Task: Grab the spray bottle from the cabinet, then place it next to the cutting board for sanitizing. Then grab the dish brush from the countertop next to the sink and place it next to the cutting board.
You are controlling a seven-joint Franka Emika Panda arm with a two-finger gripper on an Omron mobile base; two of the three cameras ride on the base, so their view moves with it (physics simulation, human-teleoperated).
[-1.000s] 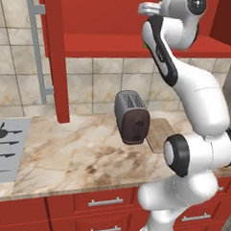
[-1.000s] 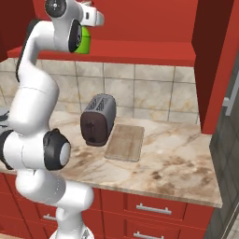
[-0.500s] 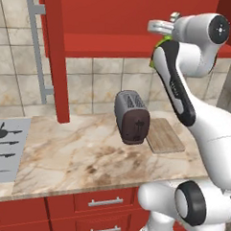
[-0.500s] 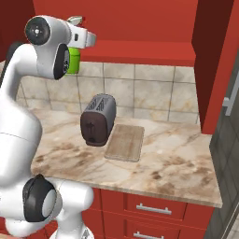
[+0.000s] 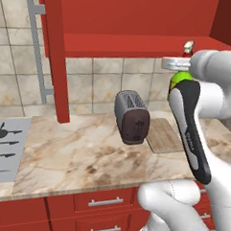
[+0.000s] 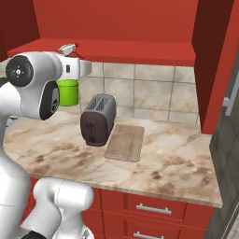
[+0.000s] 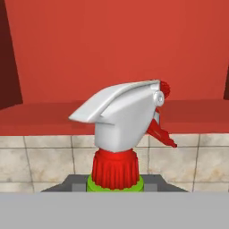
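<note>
Small bright green spray bottle (image 6: 68, 92) with white trigger nozzle hangs at left of right base view, upright, clear of marbled beige countertop (image 6: 177, 158). Two-finger gripper (image 7: 115, 185) clenched on bottle neck, nozzle rising directly above fingers; red cabinet shelf (image 7: 197, 115) behind.

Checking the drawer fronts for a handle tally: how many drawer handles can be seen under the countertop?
4: two stacked handles in the left base view, two in the right base view; possibly the same pair, others may be hidden behind the arm.

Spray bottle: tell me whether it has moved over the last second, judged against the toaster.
Yes. In the right base view the spray bottle has come down from shelf level toward the toaster, held in the gripper.
</note>
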